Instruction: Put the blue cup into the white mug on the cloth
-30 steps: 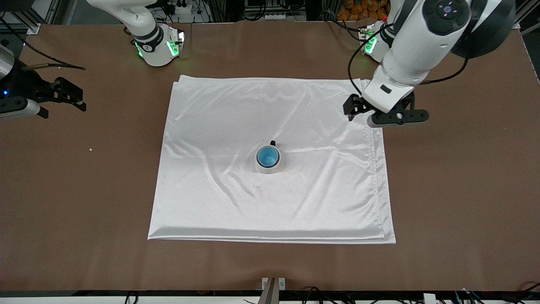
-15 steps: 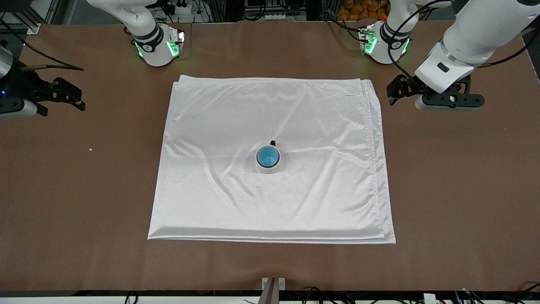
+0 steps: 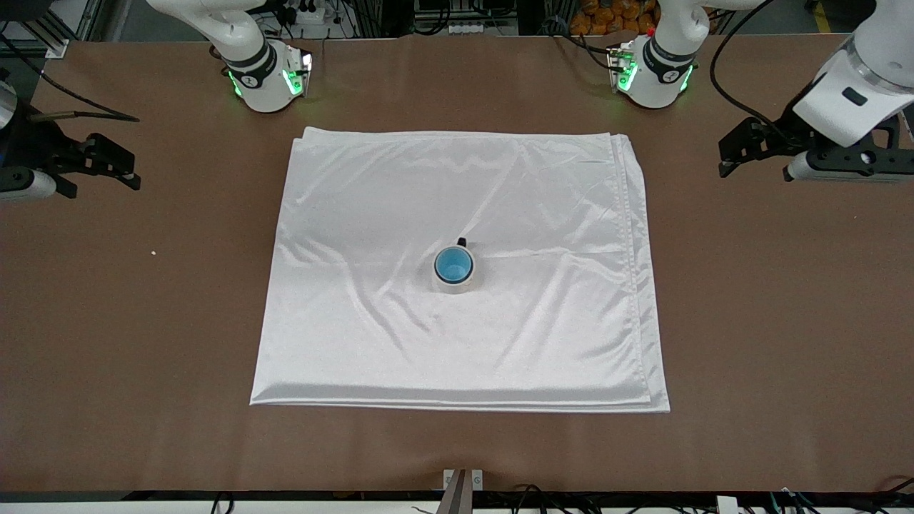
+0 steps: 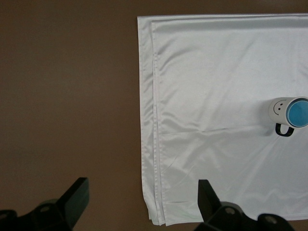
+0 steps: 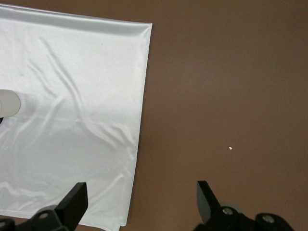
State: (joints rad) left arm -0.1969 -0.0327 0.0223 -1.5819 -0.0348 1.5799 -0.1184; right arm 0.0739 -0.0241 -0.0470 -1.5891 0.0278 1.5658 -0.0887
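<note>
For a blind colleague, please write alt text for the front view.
A blue cup sits inside a white mug on the middle of a white cloth spread over a brown table. The open left gripper and open right gripper hang over bare table at opposite ends.

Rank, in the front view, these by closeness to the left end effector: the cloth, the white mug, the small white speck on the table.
1. The cloth: its edge toward the left arm's end lies closest to the left end effector.
2. The white mug: mid-cloth, holding the blue cup.
3. The white speck: on the bare table, toward the right arm's end.
</note>
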